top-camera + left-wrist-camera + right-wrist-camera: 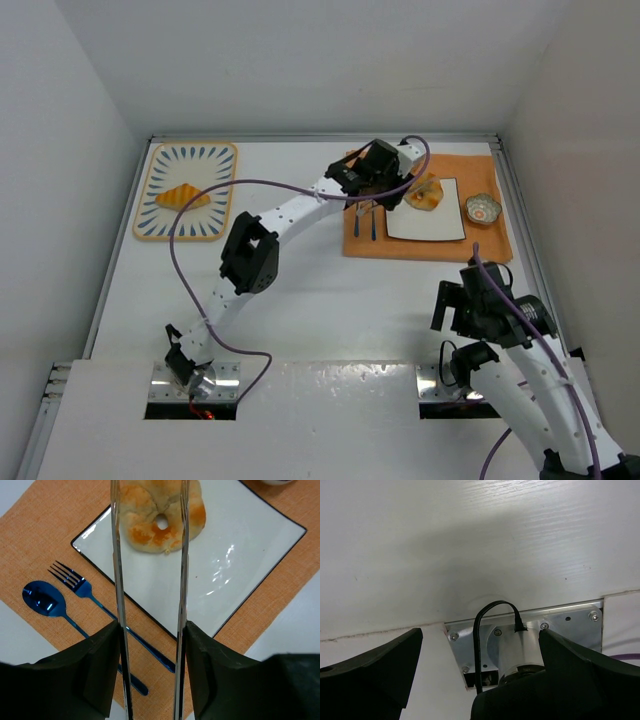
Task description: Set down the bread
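Round bun sits at 1 corner of the white square plate, and the left gripper hangs right over it, 2 clear arms of its tongs either side; pinching or loose, I cannot tell. Croissant wedge lies well apart on the blue-patterned tray. Orange placemat under the plate, blue fork and spoon beside it, small bowl opposite. White counter, plain white walls. Right gripper low by its base, jaws wide apart, holding nothing

no readable text, labels, brands or numbers anywhere
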You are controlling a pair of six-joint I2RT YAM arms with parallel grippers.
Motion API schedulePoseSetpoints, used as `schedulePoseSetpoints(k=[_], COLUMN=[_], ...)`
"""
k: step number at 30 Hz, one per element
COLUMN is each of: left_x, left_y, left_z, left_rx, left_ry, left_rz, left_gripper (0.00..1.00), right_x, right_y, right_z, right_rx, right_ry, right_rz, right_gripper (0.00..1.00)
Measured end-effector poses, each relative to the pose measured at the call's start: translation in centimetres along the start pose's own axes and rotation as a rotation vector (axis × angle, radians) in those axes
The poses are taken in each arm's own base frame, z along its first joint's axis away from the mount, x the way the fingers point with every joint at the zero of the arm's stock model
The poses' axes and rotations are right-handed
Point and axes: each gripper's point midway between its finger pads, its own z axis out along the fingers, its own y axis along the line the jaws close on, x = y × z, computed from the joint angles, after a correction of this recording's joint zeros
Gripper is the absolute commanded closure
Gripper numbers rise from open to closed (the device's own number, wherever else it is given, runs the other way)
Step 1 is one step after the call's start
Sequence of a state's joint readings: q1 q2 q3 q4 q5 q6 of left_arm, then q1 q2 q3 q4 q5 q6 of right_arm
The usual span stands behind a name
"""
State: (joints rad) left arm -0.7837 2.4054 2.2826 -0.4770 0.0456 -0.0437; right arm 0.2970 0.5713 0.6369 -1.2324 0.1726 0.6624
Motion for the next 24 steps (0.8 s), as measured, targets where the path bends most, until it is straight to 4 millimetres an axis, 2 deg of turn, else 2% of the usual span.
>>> schedulePoseSetpoints(k=[6,8,10,13,16,19,22,24], left_x=[-1.5,-1.9,-2.3,-3.1,-2.7,-0.3,3.7,6.0], left_y=[-0.8,-0.4,0.8,4.5,9.6,15.3,21.7,24.4], left_z=[-1.3,-1.9,-2.8,-5.7,-10.9,-17.5,-25.0,-28.3], left_rx=[0.059,0.072,0.068,0.029,-0.046,-0.153,-0.301,-0.372], left_ry=[-0.029,-0.030,-0.031,-0.030,-0.028,-0.012,0.010,0.032], left_rz=[-0.032,-0.057,-0.077,-0.114,-0.170,-0.244,-0.317,-0.345], left_gripper=[0.45,0.47,0.47,0.47,0.48,0.48,0.48,0.48], right_x=[-0.2,-0.3,-0.2,-0.3,-0.4,-0.5,-0.6,-0.7], right_y=[-0.2,-0.2,-0.3,-0.2,0.1,0.7,1.3,1.7], right_z=[-1.1,-1.3,-1.3,-1.4,-1.3,-1.1,-0.9,-0.7], right_rx=[0.004,0.005,0.006,0.001,-0.017,-0.043,-0.069,-0.080], right_ry=[-0.006,-0.010,-0.011,-0.012,-0.014,-0.014,0.000,0.016], right_rz=[0.000,0.001,0.001,0.002,0.003,-0.002,-0.019,-0.035], right_gripper=[0.00,0.00,0.00,0.00,0.00,0.00,0.00,0.00])
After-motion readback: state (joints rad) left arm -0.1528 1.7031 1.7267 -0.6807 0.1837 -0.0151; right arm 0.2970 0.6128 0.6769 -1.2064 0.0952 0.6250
